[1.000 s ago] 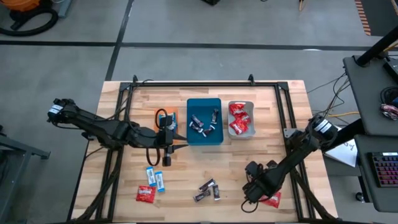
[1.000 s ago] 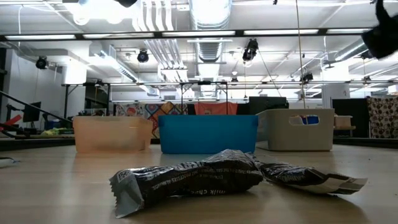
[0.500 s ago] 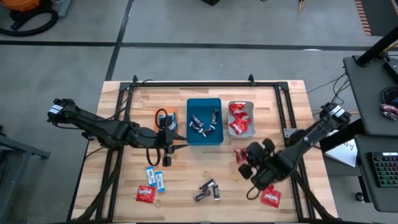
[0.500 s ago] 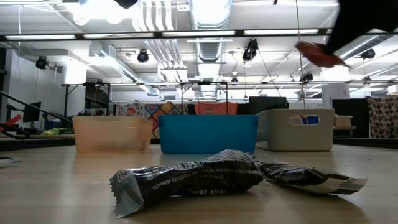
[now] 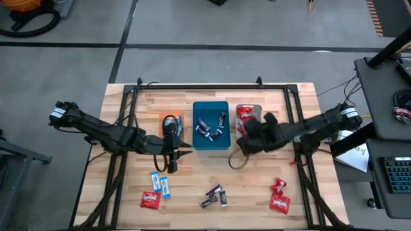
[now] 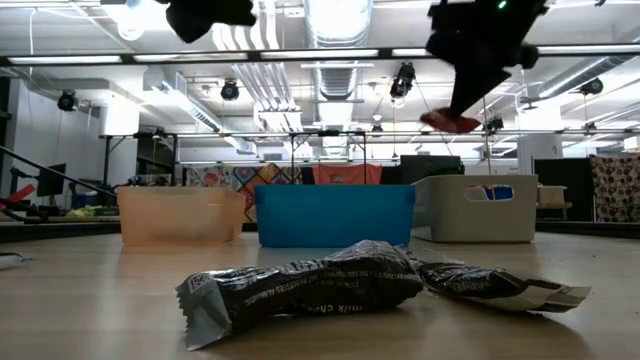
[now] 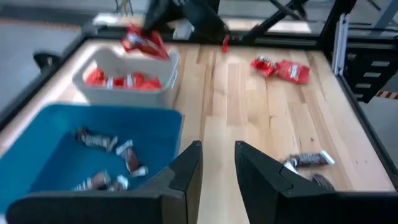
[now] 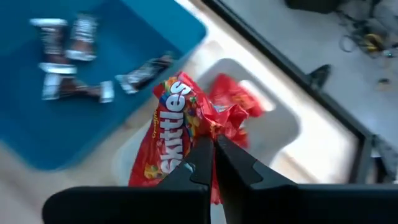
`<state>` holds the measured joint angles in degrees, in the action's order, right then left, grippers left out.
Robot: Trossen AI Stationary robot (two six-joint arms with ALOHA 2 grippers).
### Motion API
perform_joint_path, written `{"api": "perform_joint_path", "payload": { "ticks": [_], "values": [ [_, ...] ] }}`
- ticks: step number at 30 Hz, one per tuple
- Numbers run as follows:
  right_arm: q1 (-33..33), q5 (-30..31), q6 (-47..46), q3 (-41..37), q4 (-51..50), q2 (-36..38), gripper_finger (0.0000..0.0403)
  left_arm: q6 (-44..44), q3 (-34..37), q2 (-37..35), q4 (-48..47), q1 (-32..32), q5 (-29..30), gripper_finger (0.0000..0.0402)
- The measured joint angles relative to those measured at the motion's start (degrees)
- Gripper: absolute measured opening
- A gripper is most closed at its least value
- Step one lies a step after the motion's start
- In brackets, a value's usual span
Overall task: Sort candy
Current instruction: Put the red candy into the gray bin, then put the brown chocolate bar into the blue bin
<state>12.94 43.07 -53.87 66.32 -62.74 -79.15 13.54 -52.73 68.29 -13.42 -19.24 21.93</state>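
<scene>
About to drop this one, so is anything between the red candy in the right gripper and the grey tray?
Nothing visible. The right gripper holds the red candy just above the grey tray, with only open air and the reds already inside beneath it. The left gripper waits by the orange tray.

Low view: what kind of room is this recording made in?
Probably an industrial lab or workshop: exposed ceiling ducts and strip lights run overhead, and workbenches stand behind the wooden table. The high view shows bare concrete floor.
</scene>
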Motion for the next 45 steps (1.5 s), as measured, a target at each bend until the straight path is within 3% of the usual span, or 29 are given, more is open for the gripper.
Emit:
{"api": "perform_joint_path", "payload": {
  "ticks": [11, 14, 18, 26, 35, 39, 45],
  "values": [
    [-16.59, -6.72, 12.41, -0.02, 0.08, -0.49, 0.0008, 10.19, 0.04, 0.0, -8.69, -1.64, -0.02, 0.0078],
    [-19.77, -10.55, 15.6, -0.02, 0.42, -0.96, 0.0008, 11.01, 0.04, 0.0, -8.94, -2.18, -0.02, 0.0078],
    [-21.66, -10.99, 17.77, -0.06, 0.49, -1.58, 0.0009, 11.53, 0.04, 0.0, -9.08, -2.93, 0.0, 0.0078],
    [-21.13, -10.12, 19.3, -0.13, 1.46, -1.18, 0.0009, 18.77, 0.04, 0.0, -15.35, -4.7, -0.01, 0.0078],
    [-16.75, -10.1, 21.0, -0.13, 5.85, -0.35, 0.0009, 36.15, 0.04, 0.0, -26.95, -7.9, -2.51, 0.0078],
    [-14.34, -10.08, 20.94, -0.13, 6.24, 0.76, 0.0009, 44.59, 0.04, 0.0, -27.96, -10.57, -6.67, 0.0078],
    [-10.41, -10.08, 21.0, -0.13, 7.5, 1.23, 0.0009, 52.62, 0.04, 0.0, -27.69, -16.14, -7.61, 0.0078]
  ]
}}
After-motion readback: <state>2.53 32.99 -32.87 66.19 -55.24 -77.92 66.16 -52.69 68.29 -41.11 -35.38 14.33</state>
